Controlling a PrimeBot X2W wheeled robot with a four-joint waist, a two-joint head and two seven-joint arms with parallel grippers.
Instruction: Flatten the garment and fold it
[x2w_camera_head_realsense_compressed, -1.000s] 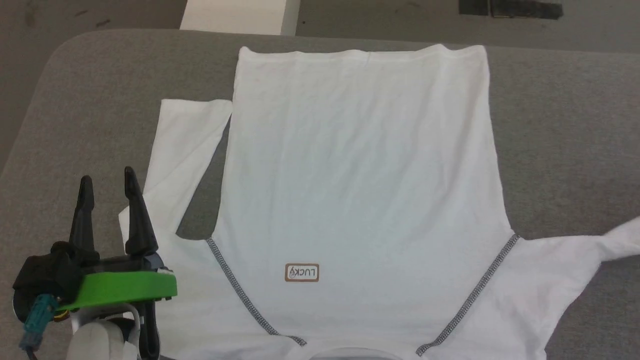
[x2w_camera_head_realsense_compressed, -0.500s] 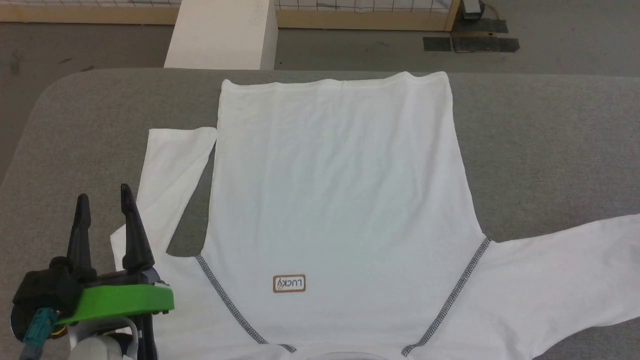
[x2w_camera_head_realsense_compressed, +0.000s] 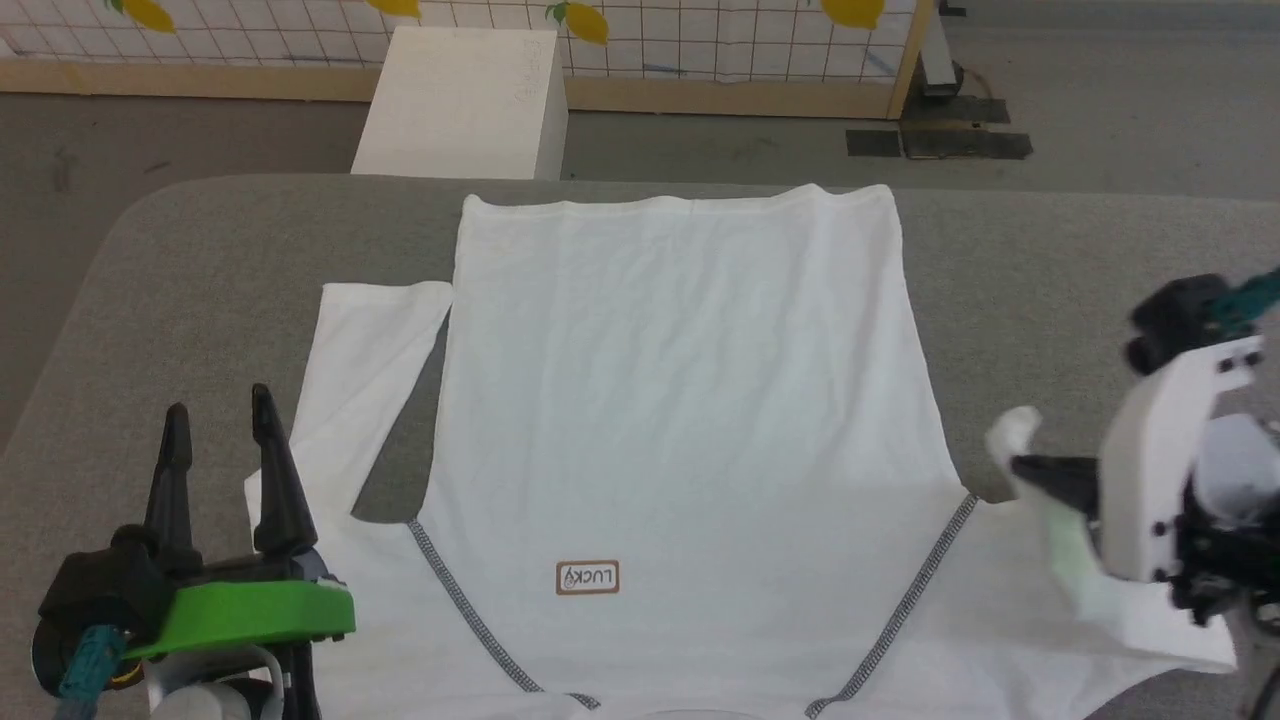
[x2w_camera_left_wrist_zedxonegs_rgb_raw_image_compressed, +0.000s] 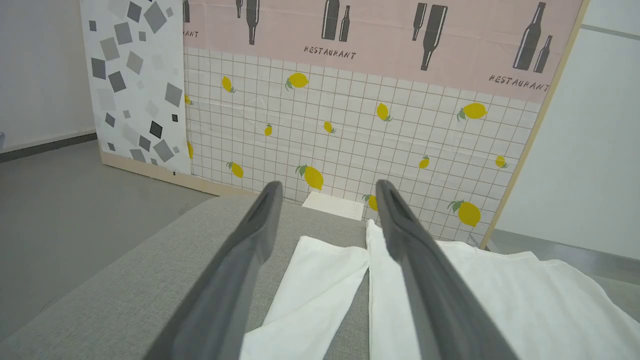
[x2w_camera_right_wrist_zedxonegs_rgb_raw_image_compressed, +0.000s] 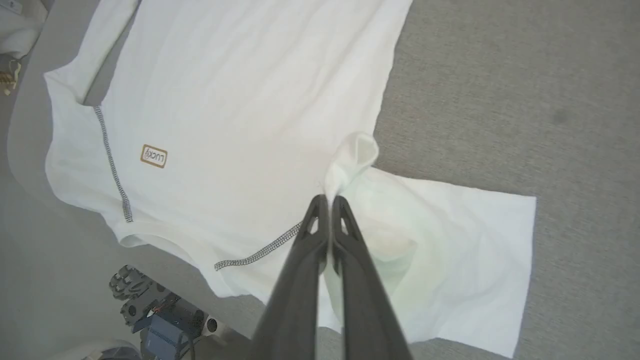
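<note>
Garment (x2w_camera_head_realsense_compressed: 680, 400) on grey table (x2w_camera_head_realsense_compressed: 200, 260), lemon wall (x2w_camera_head_realsense_compressed: 700, 40)

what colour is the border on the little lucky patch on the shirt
Brown, around a white middle. The patch shows best in the head view.

head cam: high, I look forward and down over the worktop (x2w_camera_head_realsense_compressed: 200, 260) | left wrist cam: low, near-level along my left hand (x2w_camera_left_wrist_zedxonegs_rgb_raw_image_compressed: 327, 184), facing the lemon wall (x2w_camera_left_wrist_zedxonegs_rgb_raw_image_compressed: 350, 135) at 12 o'clock | right wrist cam: close, steeply down along my right hand (x2w_camera_right_wrist_zedxonegs_rgb_raw_image_compressed: 329, 199) | shared by all: the garment (x2w_camera_head_realsense_compressed: 680, 400)
</note>
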